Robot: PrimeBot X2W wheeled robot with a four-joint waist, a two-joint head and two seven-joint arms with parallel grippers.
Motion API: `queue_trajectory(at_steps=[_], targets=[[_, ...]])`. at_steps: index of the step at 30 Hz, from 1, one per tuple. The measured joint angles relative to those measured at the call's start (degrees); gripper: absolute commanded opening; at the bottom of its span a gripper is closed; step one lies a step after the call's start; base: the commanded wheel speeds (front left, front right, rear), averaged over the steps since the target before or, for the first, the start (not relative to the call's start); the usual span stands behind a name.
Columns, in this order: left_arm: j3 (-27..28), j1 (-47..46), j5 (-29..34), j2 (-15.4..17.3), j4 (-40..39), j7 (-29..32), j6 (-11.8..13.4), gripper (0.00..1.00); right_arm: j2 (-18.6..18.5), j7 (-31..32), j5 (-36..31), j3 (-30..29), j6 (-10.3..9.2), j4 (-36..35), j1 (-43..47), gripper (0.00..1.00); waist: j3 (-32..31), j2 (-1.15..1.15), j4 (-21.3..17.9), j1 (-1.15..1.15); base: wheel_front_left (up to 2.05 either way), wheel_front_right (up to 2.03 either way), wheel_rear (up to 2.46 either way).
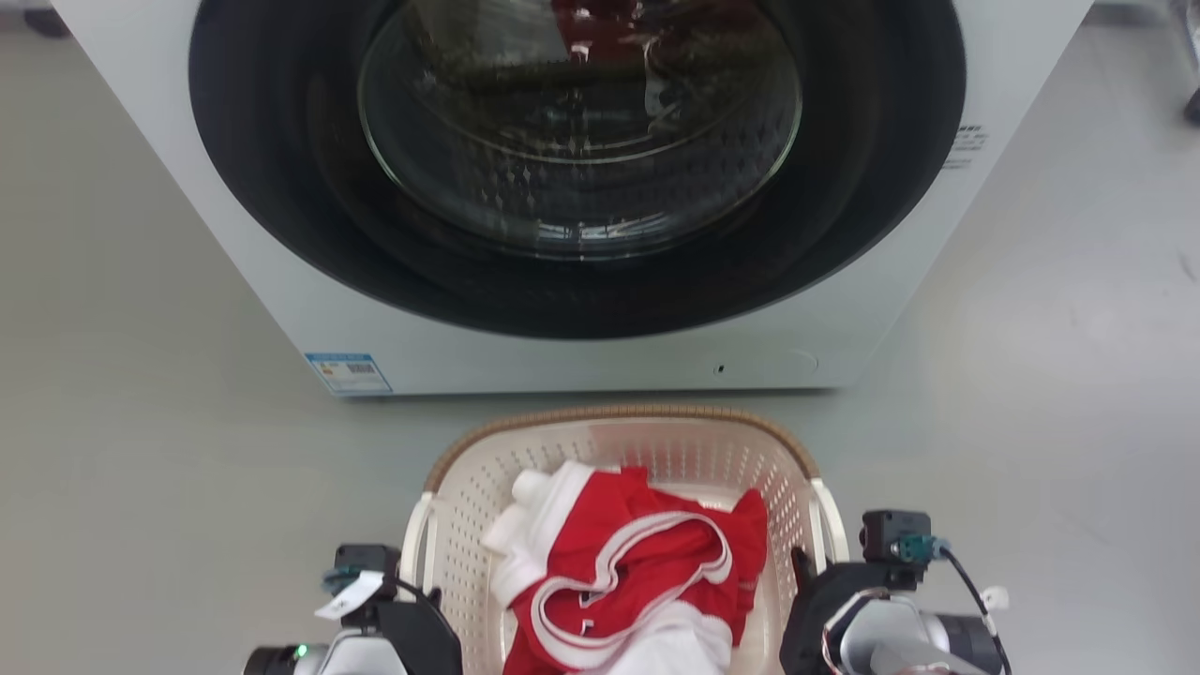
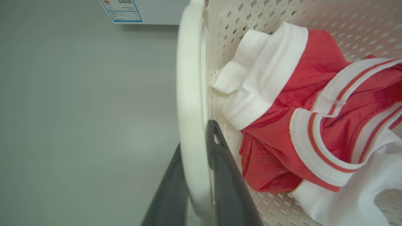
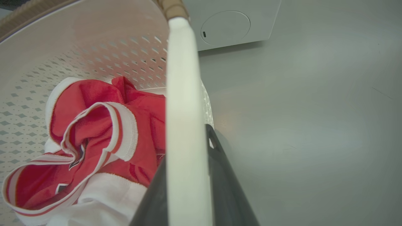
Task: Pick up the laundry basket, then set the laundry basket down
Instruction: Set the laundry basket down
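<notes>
The cream-white perforated laundry basket (image 1: 483,483) with a brown rim sits low in the head view, just in front of the washing machine. A red and white garment (image 1: 637,553) lies inside it. My left gripper (image 1: 424,600) is at the basket's left white handle (image 2: 190,78). In the left wrist view that gripper (image 2: 196,138) has its dark fingers (image 2: 227,182) closed on either side of the handle. My right gripper (image 1: 804,574) is at the right handle (image 3: 182,78), and in the right wrist view it (image 3: 185,144) clamps that handle the same way. Whether the basket touches the floor I cannot tell.
A white front-loading washing machine (image 1: 281,281) with a round dark glass door (image 1: 581,122), shut, stands close behind the basket. Grey floor (image 1: 122,487) spreads to both sides. A blue label (image 2: 122,11) marks the machine's lower left corner.
</notes>
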Motion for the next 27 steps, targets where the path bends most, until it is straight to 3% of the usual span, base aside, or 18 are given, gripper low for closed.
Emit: queue_trajectory(at_steps=[27], targets=[[0.81,-15.62,0.52,-0.24,-1.66,-4.54,1.77,0.00,-0.02,-3.00,-4.14,-0.93,0.10,5.61,-18.09,0.00,22.59,0.00,2.82,-0.01,0.00,0.00,0.00]])
